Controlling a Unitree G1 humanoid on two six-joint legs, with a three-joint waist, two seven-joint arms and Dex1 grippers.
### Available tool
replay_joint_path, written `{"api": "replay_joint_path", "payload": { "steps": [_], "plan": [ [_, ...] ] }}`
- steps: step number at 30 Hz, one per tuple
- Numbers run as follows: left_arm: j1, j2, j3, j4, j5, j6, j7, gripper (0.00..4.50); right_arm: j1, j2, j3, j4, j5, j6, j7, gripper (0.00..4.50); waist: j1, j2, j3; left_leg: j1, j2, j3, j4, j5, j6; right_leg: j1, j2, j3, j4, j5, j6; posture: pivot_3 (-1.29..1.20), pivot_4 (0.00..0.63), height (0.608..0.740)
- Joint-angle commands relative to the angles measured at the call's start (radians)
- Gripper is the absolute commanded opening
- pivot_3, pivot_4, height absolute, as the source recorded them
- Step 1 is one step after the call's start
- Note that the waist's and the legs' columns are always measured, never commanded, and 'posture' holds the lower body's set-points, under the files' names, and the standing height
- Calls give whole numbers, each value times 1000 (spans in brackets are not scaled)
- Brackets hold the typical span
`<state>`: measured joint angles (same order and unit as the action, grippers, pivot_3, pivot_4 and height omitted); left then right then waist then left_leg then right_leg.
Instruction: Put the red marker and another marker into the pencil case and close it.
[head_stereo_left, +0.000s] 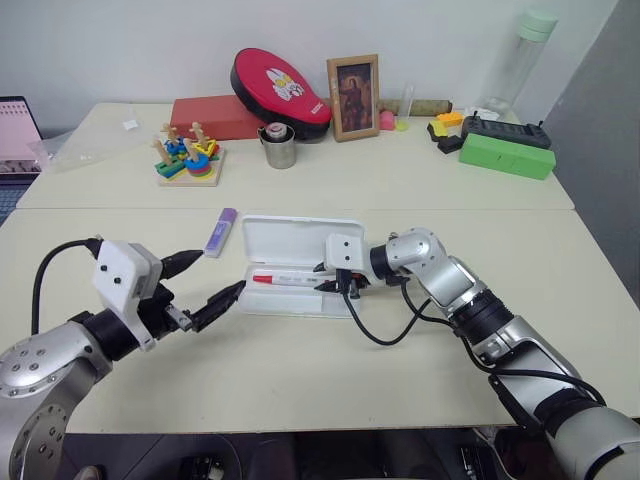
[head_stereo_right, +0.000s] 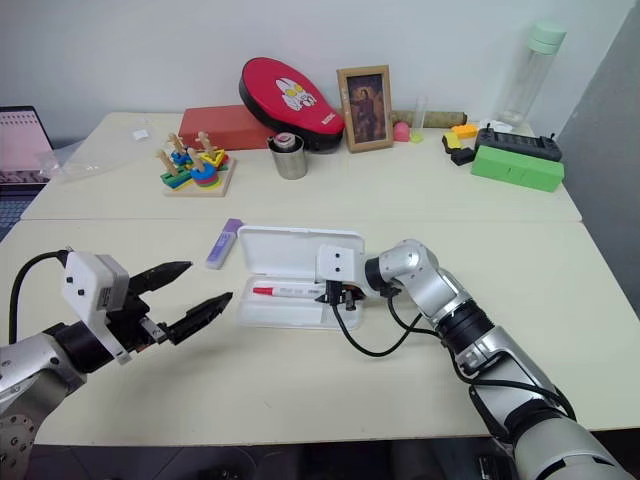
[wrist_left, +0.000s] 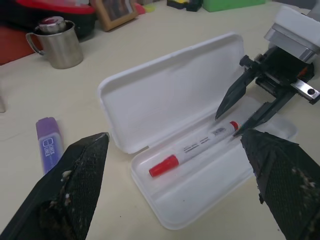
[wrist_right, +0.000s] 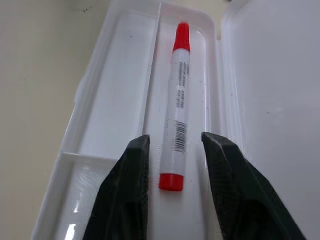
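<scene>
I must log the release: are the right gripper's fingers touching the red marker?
Apart. In the right wrist view the right gripper has one finger on each side of the red marker, with a gap of white pencil case floor visible on both sides.

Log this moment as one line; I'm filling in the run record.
slim red-capped white marker: lying in open white plastic pencil case | right gripper: open astride its tail | short purple marker: on table | left gripper: open, empty
</scene>
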<state>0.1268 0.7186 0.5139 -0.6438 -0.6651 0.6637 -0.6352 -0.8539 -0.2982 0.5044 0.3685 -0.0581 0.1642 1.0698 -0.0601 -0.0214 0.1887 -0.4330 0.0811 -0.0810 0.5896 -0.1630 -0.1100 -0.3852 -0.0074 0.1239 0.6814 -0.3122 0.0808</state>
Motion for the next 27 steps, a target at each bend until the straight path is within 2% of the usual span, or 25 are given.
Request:
{"api": "replay_joint_path", "payload": {
  "steps": [1,5,8,12,17,20,24,27],
  "plan": [
    [-53,-7,13,46,11,-2,62,4500,-27,2,-106,-118,95,60,24,2622,1,0,0,0,0,0,0,0,0,0,0,0,0,0,0,0,150,740],
    [-178,2,-7,187,104,4,189,4500,-122,62,-308,-242,287,210,-51,3606,2,1,0,0,0,0,0,0,0,0,0,0,1,0,0,0,150,740],
    [-277,25,-63,343,157,37,220,4500,-206,77,-425,-292,376,291,-122,4409,0,1,0,0,0,-1,0,0,0,-1,1,0,2,0,0,0,150,740],
    [-404,41,-231,575,247,24,160,4500,-279,65,-500,-345,413,332,-210,4476,9,1,0,0,0,-2,-1,0,0,0,1,-2,1,0,0,0,150,740],
    [-608,-12,-376,895,361,-76,125,4500,-290,34,-504,-395,413,368,-261,4476,12,0,0,-2,0,-1,-1,0,0,-2,0,-2,1,0,0,0,150,740],
    [-671,-50,-438,1000,402,-120,85,4500,-279,15,-500,-436,428,400,-273,4476,15,1,0,-2,0,-1,-2,0,0,-2,0,-2,2,0,0,0,150,740],
    [-716,-86,-458,1091,431,-129,80,4500,-248,-17,-478,-502,459,462,-251,4476,12,1,0,-2,0,-2,-2,0,0,-2,0,-2,2,0,-1,0,150,740],
    [-706,-100,-469,1092,437,-120,53,3998,-208,-49,-456,-553,504,528,-219,4500,9,1,0,-1,0,-2,-2,0,0,-2,0,-2,4,0,-1,0,150,740]
  ]
}}
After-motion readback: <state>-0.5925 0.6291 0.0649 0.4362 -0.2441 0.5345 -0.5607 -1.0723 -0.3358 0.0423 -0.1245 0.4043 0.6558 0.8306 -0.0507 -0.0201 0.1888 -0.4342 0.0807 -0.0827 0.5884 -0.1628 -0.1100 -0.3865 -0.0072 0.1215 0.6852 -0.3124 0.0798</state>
